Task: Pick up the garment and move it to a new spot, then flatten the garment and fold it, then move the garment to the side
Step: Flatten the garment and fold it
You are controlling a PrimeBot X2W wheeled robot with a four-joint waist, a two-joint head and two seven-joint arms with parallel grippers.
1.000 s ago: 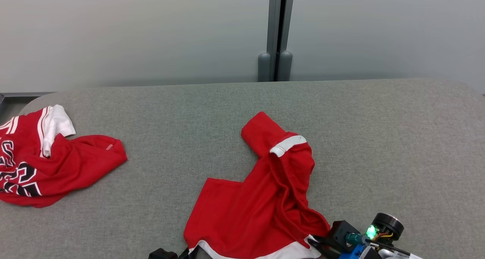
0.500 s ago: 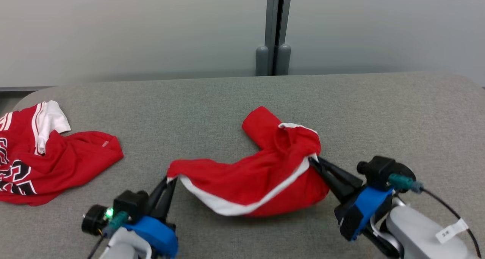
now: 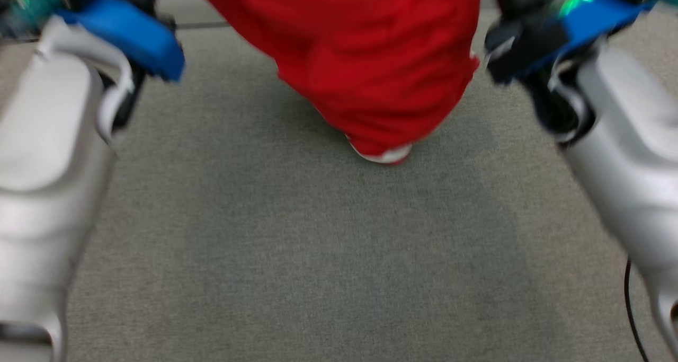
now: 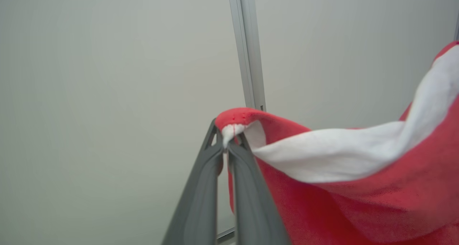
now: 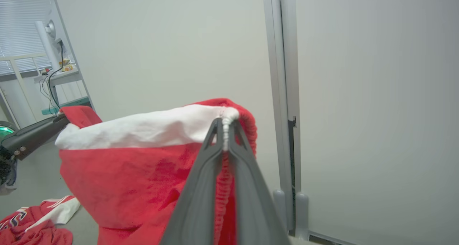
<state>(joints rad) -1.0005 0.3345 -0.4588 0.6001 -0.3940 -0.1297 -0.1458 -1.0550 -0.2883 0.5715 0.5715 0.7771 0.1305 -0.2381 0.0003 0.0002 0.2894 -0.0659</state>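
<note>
While holding the red garment [image 3: 371,60] over the grey surface [image 3: 296,256] to hang straight for flattening, clenched on its white hem [image 4: 340,155] with left gripper [image 4: 226,148], right gripper [image 5: 226,130].

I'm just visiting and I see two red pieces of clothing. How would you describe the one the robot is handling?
Start at the wide grey table. Over it hangs a plain red garment with a white band along its top edge, pinched at each end by the left gripper and the right gripper. The other red garment lies crumpled on the table and carries printed lettering.
</note>
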